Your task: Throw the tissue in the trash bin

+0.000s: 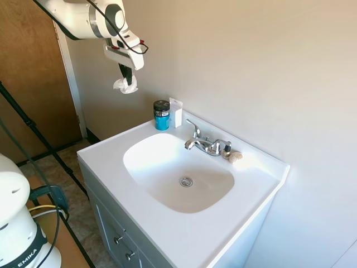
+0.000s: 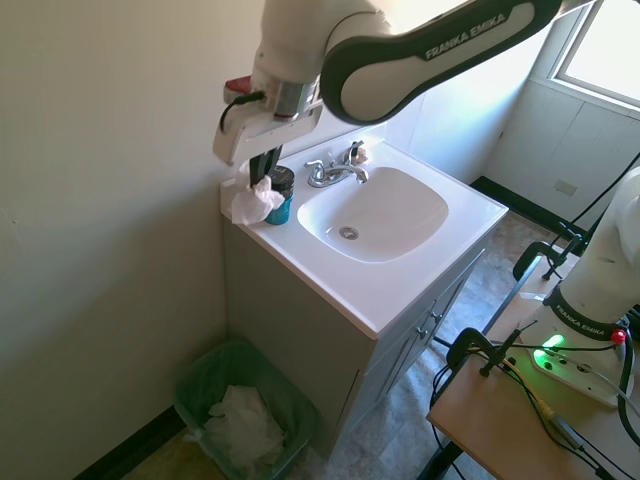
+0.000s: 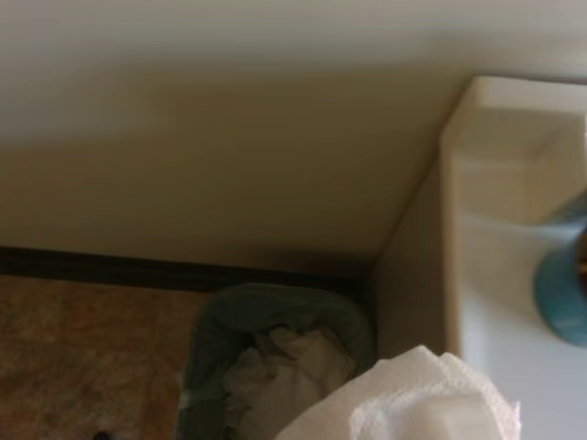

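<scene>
The gripper [image 2: 262, 178] pinches the tissue [image 2: 256, 201], which hangs below its fingers, raised just off the vanity's side edge near the wall. The trash bin [image 2: 243, 410] stands on the floor well below and just beyond that edge, so I judge the release needs a short outward shift. The second exterior and wrist views show the bin; the first exterior view does not.

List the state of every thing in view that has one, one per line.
Claw: shut on the tissue, raised beside the vanity.
Tissue: held, hanging above the floor, not yet dropped.
Trash bin: open, lined, white paper already inside.
Faucet: off, no water running.
Sink: basin empty and dry.
Blue jar: upright, lid on.
</scene>
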`<state>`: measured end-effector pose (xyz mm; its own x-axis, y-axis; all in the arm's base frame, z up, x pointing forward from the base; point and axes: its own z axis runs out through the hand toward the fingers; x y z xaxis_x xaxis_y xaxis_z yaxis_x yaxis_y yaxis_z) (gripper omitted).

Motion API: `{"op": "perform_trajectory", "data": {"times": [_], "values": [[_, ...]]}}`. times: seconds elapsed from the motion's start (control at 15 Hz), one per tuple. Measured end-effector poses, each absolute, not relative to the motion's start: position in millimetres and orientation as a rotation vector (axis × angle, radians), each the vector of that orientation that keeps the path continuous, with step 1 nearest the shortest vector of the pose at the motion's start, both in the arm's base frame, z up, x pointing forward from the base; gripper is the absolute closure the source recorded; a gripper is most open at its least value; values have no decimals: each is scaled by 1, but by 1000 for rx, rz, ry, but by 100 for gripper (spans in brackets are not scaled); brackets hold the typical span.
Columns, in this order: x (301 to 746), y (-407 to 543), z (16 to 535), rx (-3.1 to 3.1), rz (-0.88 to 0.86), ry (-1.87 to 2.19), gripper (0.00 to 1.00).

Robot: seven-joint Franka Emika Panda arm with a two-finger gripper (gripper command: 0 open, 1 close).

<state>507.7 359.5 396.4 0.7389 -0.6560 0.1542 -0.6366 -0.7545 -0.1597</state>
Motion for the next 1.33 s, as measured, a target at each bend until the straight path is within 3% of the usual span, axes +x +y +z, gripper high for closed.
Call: {"op": "perform_trajectory", "data": {"times": [0.27,0.33,0.87,1.33], "values": [[521,400,327,-2911,-233,1055,100],[524,405,314,-2915,-218,1068,0],[534,430,274,-2923,-178,1126,0],[535,431,268,-2944,-168,1146,0]]}}
